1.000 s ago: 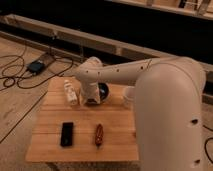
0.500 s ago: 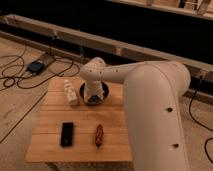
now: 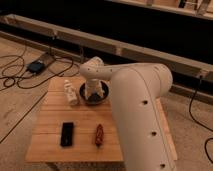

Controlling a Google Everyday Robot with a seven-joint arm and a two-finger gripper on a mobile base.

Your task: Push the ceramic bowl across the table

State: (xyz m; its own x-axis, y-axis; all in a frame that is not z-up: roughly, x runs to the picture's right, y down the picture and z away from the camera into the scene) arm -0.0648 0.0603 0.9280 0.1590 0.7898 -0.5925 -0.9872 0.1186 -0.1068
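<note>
Three other items show on the table (image 3: pixel 50 146) with the ceramic bowl (image 3: pixel 103 96). Bowl sits at the far edge of the slatted top, roughly mid-width as far as the top shows.

Gripper (image 3: pixel 93 94) comes down from the wrist right over the bowl, its tip inside the rim outline or on it. It's partly open, pale against the dark glaze.

Neighbours:
- white bottle-shaped item (image 3: pixel 71 94) just left of the bowl, leaning. Touching the bowl or a hair apart, can't tell. Closest thing to the bowl on that side.
- flat black rectangular item (image 3: pixel 67 134) at near-left, well apart from the bowl.
- reddish-brown elongated item (image 3: pixel 99 135) at near-centre, beside the black one, roughly in line with the bowl toward the near edge. Bare slats between it and the bowl.

Big white arm (image 3: pixel 137 105) sweeps in from lower right and covers the right part of the table, so whatever lies there is hidden.

Off the table: dark cables (image 3: pixel 15 75) on the floor to the left, and a small dark box (image 3: pixel 36 66) among them.
</note>
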